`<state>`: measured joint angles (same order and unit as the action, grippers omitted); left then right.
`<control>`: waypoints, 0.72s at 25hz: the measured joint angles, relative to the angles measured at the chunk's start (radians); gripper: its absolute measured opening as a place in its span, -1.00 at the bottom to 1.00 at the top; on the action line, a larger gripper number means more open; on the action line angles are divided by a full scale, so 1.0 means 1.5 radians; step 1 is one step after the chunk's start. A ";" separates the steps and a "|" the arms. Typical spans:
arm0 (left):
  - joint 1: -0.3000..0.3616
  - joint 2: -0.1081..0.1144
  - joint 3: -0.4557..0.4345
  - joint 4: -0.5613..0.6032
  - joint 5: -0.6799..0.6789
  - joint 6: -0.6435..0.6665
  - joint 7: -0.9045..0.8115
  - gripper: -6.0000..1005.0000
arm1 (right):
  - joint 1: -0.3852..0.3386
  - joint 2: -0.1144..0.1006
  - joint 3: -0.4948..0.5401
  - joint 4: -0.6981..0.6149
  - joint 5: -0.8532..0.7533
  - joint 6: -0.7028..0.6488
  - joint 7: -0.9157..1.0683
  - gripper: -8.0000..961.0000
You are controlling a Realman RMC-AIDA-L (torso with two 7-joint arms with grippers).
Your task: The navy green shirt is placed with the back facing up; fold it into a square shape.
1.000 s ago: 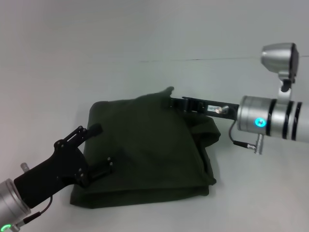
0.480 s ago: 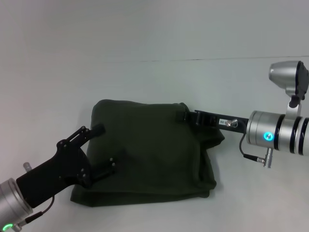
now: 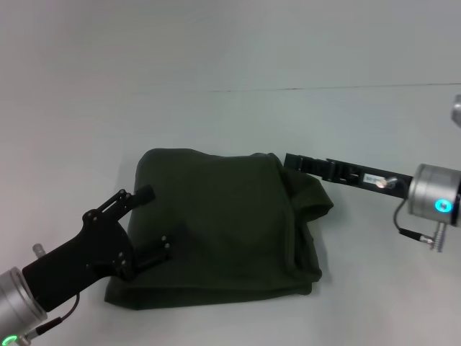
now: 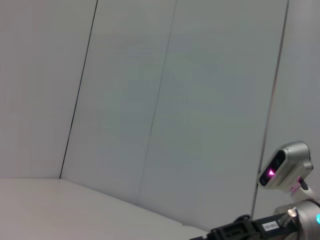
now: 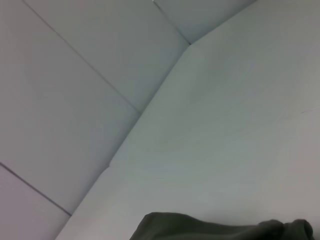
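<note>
White table (image 3: 216,65) all round, and the navy green shirt (image 3: 216,223) sits mid-table, folded roughly square. Our left gripper (image 3: 148,223) hangs spread over its left edge; a snag could undo it. Right gripper (image 3: 302,164) touches the far right corner, can't tell its grip

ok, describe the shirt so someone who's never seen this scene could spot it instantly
On the plain white table, look between the two black grippers. There lies the dark olive-green soft-fabric shirt, folded into a rough square. The left gripper is over its near-left part, and the right gripper is at its far-right corner. It is the only cloth and the only dark green thing there.
</note>
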<state>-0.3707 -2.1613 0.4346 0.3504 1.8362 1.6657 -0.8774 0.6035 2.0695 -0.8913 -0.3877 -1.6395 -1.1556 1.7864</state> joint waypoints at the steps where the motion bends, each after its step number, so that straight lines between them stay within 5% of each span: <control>1: 0.000 0.000 0.000 0.000 0.000 0.000 0.000 0.77 | -0.005 -0.004 0.000 -0.011 -0.011 -0.015 0.013 -0.33; 6: 0.003 0.000 -0.001 -0.001 -0.001 0.000 -0.004 0.77 | -0.013 -0.029 0.001 -0.045 -0.087 -0.093 0.095 0.19; 12: 0.011 0.001 0.000 0.003 0.000 0.000 -0.007 0.77 | -0.014 -0.045 0.002 -0.048 -0.113 -0.145 0.131 0.26; 18: 0.017 0.003 0.000 0.003 0.000 0.000 -0.005 0.77 | 0.001 -0.039 -0.001 -0.046 -0.152 -0.143 0.159 0.31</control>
<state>-0.3446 -2.1567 0.4352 0.3553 1.8362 1.6653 -0.8853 0.6046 2.0105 -0.8926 -0.4572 -1.8669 -1.3708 2.0244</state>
